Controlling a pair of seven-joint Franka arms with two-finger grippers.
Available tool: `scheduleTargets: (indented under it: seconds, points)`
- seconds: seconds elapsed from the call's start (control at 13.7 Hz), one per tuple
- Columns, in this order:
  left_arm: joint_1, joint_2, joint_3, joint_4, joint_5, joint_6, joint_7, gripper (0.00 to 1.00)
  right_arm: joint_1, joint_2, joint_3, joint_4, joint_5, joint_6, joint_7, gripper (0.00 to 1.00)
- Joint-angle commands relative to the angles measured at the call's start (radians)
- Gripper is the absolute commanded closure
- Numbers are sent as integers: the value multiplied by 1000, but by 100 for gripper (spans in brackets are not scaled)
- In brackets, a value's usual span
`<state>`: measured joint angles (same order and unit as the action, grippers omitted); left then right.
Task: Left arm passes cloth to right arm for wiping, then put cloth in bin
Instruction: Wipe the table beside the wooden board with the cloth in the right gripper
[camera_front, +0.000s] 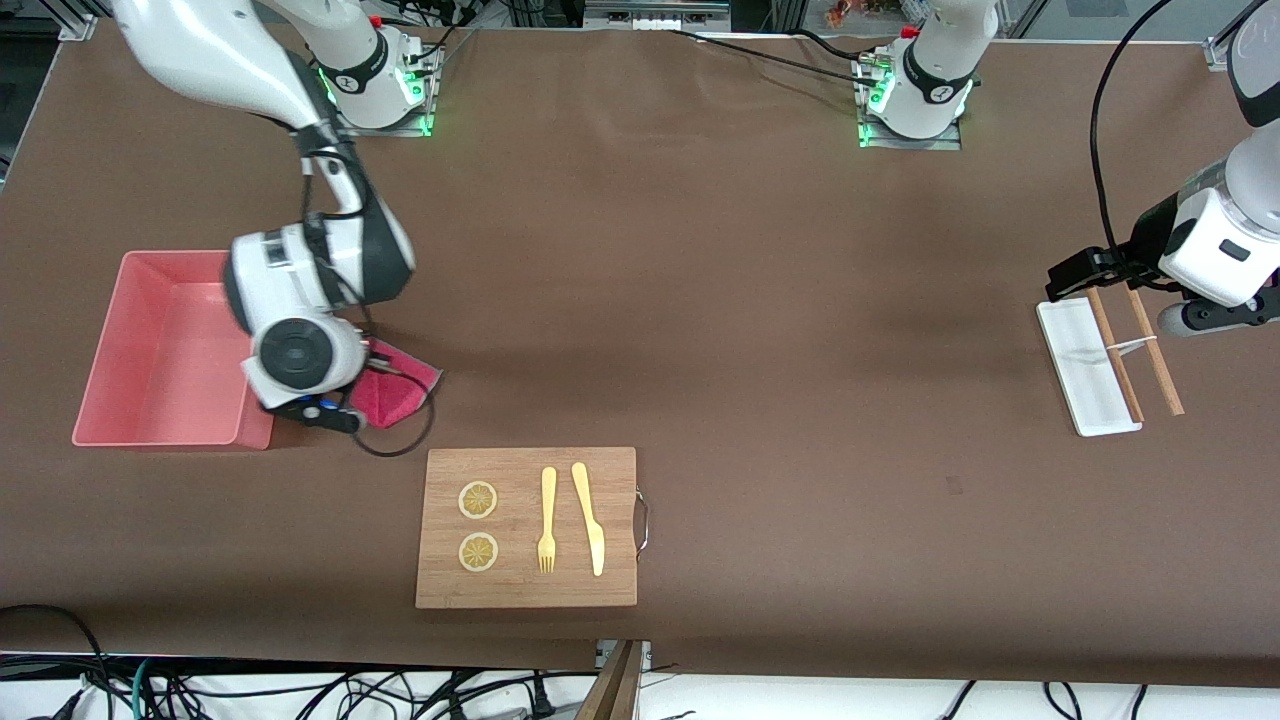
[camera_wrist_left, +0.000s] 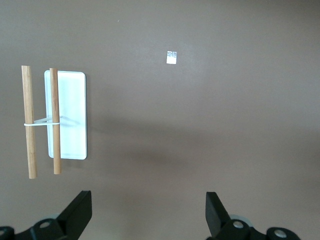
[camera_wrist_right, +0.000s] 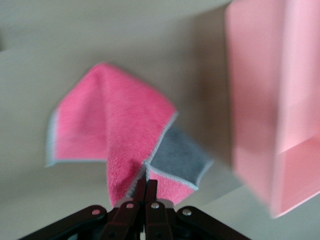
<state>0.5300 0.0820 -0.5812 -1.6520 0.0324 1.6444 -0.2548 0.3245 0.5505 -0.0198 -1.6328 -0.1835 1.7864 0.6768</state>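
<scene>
Right gripper (camera_wrist_right: 145, 194) is pinched tight on the cloth (camera_wrist_right: 112, 135), carrying it just at the bin's (camera_front: 160, 345) 3 o'clock wall for dropping; left gripper (camera_wrist_left: 147, 212) waits, jaws spread and empty, by the tray (camera_wrist_left: 70, 115)

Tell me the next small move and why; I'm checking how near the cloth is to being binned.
Probably carry it sideways over the bin. The right gripper is shut on the cloth, which hangs beside the bin's wall, not yet above its opening. The left gripper waits open by the white tray.
</scene>
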Motion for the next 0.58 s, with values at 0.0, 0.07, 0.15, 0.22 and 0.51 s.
scheduleTargets:
  seconds: [0.0,0.07,0.15,0.22,0.51]
  points:
    - [-1,-12,-8,-6,-16,12,22,0,70,28,-8,22,50,30,140,100]
    - [-2,-10,-9,0,-16,12,22,0,89,34,-6,22,68,53,189,100]
    - [-5,-7,-9,4,-16,14,22,0,116,34,-8,22,106,79,237,100]
    - [-21,2,-8,5,-12,35,23,0,143,35,-6,22,146,102,281,100]
    - [-45,13,-8,9,11,54,23,0,246,54,-6,73,320,197,479,100]
